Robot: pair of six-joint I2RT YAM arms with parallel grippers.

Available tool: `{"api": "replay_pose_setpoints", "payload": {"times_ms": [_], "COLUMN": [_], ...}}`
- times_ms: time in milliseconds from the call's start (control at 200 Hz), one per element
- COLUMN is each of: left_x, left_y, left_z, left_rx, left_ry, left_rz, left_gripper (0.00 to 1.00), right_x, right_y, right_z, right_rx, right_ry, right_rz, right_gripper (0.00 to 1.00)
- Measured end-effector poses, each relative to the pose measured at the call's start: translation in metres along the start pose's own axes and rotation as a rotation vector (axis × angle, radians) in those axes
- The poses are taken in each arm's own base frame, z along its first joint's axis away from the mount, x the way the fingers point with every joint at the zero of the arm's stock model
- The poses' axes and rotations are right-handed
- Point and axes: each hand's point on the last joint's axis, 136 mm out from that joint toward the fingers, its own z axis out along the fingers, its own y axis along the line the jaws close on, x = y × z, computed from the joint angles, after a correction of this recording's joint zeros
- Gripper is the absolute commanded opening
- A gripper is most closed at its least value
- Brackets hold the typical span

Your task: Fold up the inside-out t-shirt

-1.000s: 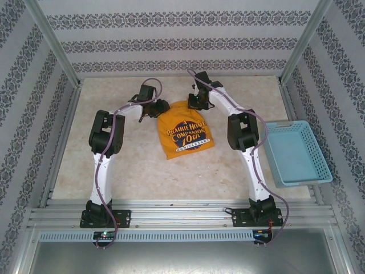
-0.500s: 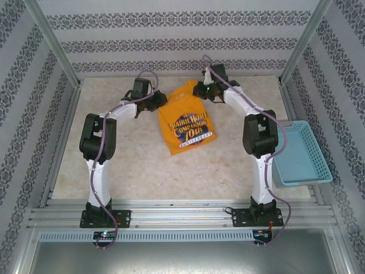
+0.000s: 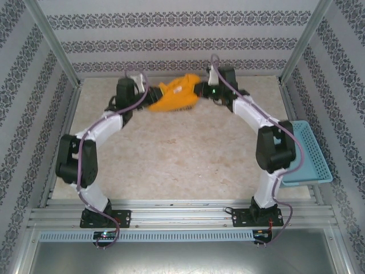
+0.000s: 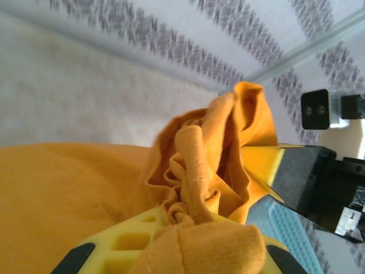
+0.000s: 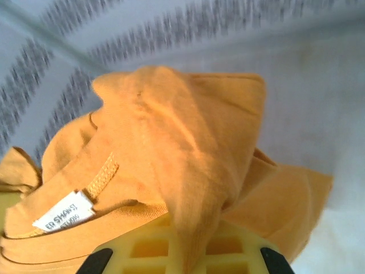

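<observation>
The inside-out t-shirt (image 3: pixel 174 95) is a mustard-orange bunch stretched between my two grippers near the far wall, above the table. My left gripper (image 3: pixel 151 98) is shut on its left end and my right gripper (image 3: pixel 198 91) on its right end. In the left wrist view, gathered folds of the t-shirt (image 4: pixel 199 165) are pinched at my left gripper (image 4: pixel 188 228) over its yellow finger (image 4: pixel 125 242). In the right wrist view, a fold of the t-shirt (image 5: pixel 188 142) runs down into my right gripper (image 5: pixel 194 242). A white tag (image 5: pixel 63 216) shows by the collar seam.
A light-blue plastic basket (image 3: pixel 319 171) sits at the table's right edge, partly behind my right arm's elbow (image 3: pixel 276 151). The patterned back wall (image 3: pixel 182 45) stands close behind the grippers. The beige tabletop (image 3: pixel 177 154) lies bare between the arms.
Both arms have reached toward the far wall, carrying the t-shirt from the table's middle. It was lying flat with its print up and is now lifted and bunched. Both grippers closed further.
</observation>
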Motion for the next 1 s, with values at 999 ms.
{"api": "replay_pose_setpoints", "payload": {"times_ms": [999], "left_x": [0.104], "left_y": [0.131], "left_z": [-0.022], "left_rx": [-0.426], "left_ry": [-0.002], "left_rz": [-0.165], "left_gripper": [0.00], "right_x": [0.098], "right_y": [-0.035], "right_z": [0.075], "right_rx": [0.096], "right_ry": [0.234], "right_rz": [0.067], "right_gripper": [0.04]}}
